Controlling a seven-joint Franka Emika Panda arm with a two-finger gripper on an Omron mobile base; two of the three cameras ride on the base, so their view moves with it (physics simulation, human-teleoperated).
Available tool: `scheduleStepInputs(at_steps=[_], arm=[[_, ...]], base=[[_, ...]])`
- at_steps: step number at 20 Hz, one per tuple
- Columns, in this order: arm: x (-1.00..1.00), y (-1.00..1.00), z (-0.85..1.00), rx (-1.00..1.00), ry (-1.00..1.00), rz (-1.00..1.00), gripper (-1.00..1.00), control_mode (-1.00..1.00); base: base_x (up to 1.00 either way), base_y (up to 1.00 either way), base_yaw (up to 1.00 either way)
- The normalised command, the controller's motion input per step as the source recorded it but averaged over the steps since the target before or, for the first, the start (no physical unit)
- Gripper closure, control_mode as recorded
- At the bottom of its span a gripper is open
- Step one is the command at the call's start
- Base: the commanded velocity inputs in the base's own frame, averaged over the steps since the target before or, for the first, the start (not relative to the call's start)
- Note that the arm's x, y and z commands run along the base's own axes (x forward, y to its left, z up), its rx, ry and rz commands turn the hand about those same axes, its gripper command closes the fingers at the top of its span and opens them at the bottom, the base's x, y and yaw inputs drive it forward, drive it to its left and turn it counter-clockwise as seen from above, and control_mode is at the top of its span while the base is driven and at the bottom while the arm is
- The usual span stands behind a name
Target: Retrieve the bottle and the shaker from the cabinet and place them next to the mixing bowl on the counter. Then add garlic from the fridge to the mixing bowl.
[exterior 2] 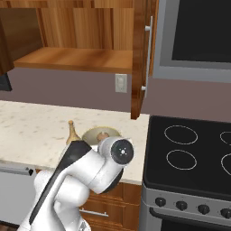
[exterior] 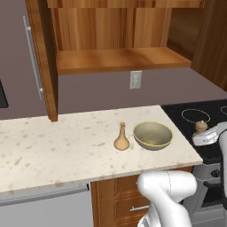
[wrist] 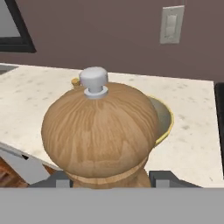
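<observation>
One rounded, wood-grained shaker with a grey knob clamped between pincer fingers, above speckled stone table bearing pear-shaped bottle beside metal bowl.

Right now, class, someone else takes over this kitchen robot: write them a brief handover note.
Claw: shut on the wooden shaker, held near the counter's stove end.
Bottle: standing on the counter beside the mixing bowl.
Done: bottle placed, shaker out of the cabinet.
Left: set the shaker by the bowl, then fetch garlic from the fridge and put it into the bowl.
</observation>
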Motion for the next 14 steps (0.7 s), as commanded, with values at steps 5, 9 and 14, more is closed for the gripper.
scheduleStepInputs(at_steps=[5,9,14], arm=[[0.01,-0.39,-0.14,0.05,-0.18,0.24,1.00,-1.00],[0.20,-0.26,-0.08,0.02,-0.09,0.08,1.00,-1.00],[0.59,-0.05,0.06,0.00,0.03,0.01,1.00,-1.00]], base=[[0.00,0.00,0.00],[0.00,0.00,0.00],[0.00,0.00,0.00]])
